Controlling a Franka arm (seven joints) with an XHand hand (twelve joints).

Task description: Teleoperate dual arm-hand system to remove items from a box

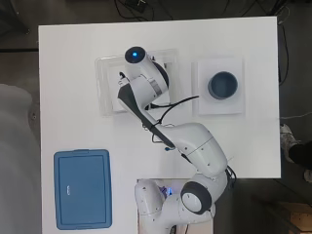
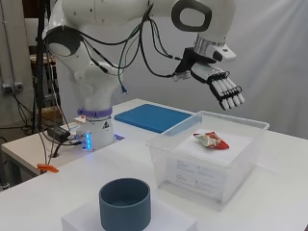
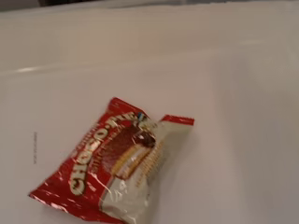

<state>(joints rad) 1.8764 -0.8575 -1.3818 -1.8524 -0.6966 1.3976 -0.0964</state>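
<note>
A clear plastic box (image 2: pixel 211 163) stands open on the white table (image 1: pixel 68 73), and the only thing lying in it is a snack packet (image 2: pixel 211 140), flat on the white floor of the box toward its far wall in the side view. Just beside the box, on a white square pad (image 1: pixel 220 109), stands a dark blue-grey cup (image 2: pixel 125 203) (nothing shows inside it). A blue lid (image 1: pixel 82 188) lies flat on the table near the arm's base, well apart from the box.

The packet (image 3: pixel 114 163) is a crinkled foil wrapper, red along one side and white along the other, with a picture of a round chocolate-coated cake on its face; its ends are crimped and its surface catches the light.

The hand (image 2: pixel 219 82) hangs above the open box, clear of the packet, its fingers (image 2: pixel 230 94) straight, side by side and slanting downward, holding nothing.
</note>
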